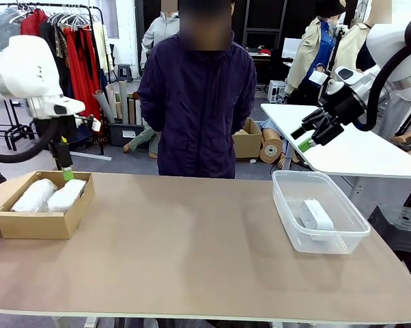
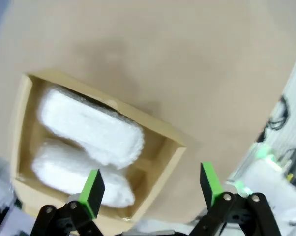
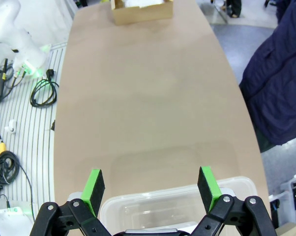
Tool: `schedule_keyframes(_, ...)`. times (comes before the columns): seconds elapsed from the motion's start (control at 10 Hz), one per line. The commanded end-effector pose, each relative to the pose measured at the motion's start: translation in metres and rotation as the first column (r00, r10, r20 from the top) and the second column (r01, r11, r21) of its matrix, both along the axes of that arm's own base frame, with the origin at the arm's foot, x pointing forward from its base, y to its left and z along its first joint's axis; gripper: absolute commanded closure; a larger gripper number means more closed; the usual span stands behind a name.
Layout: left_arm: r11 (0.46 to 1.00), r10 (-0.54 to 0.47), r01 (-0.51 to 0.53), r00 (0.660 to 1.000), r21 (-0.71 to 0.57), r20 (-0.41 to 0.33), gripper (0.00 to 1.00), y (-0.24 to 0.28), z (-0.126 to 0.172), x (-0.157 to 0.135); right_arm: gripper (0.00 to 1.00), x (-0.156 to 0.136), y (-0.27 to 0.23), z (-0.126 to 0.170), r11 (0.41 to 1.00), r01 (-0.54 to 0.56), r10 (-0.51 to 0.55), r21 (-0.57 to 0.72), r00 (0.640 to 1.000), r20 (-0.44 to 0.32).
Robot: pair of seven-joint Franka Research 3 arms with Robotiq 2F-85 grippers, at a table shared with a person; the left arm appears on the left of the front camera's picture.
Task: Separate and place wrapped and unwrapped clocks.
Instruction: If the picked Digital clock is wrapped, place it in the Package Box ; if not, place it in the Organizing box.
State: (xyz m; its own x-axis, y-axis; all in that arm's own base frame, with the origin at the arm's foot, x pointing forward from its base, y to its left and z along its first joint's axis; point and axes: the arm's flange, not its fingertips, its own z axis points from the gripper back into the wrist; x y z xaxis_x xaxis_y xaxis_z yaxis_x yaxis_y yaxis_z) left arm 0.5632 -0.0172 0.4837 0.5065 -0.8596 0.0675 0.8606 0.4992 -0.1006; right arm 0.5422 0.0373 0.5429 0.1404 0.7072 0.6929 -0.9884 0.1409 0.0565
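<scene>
At lower left of the front view, the open, empty left hand [image 1: 67,173] is hovering just behind two wrapped clocks [image 1: 50,195] lying lengthwise in the cardboard box [image 1: 35,225].

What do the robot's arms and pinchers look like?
Both arms are smooth, rounded and white, with black cables looping beside them. The left gripper and the right gripper are black metal with silver bolts, and each has two fingers tipped with bright green pads.
</scene>
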Motion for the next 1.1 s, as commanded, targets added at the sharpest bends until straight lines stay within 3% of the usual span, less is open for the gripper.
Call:
schedule_keyframes(0.0, 0.980, -0.178, 0.190, 0.969, -0.054, 0.170, 0.00, 0.012, 0.010, -0.028, 0.00, 0.000, 0.002, 0.003, 1.000, 0.012, -0.012, 0.001, 1.000, -0.004)
schedule_keyframes(0.1, 0.971, -0.184, 0.220, 0.938, -0.091, 0.294, 0.00, 0.015, 0.012, -0.035, 0.00, 0.000, 0.002, 0.003, 1.000, 0.012, -0.012, 0.001, 1.000, -0.004)
schedule_keyframes(0.2, 0.927, -0.324, 0.362, 0.904, -0.096, 0.279, 0.00, 0.030, 0.020, -0.039, 0.00, 0.000, 0.002, 0.003, 1.000, 0.012, -0.012, 0.001, 1.000, -0.004)
schedule_keyframes(0.3, 0.896, -0.368, 0.425, 0.873, -0.132, 0.320, 0.00, 0.039, 0.022, -0.039, 0.00, 0.000, 0.002, 0.003, 1.000, 0.012, -0.012, 0.001, 1.000, -0.004)
schedule_keyframes(0.6, 0.834, -0.413, 0.511, 0.827, -0.206, 0.381, 0.00, 0.068, 0.029, -0.036, 0.00, 0.000, 0.002, 0.003, 1.000, 0.012, -0.012, 0.001, 1.000, -0.004)
schedule_keyframes(1.0, 0.705, -0.439, 0.630, 0.749, -0.327, 0.496, 0.00, 0.106, 0.036, -0.020, 0.00, 0.000, 0.002, 0.003, 1.000, 0.012, -0.012, 0.001, 1.000, -0.004)
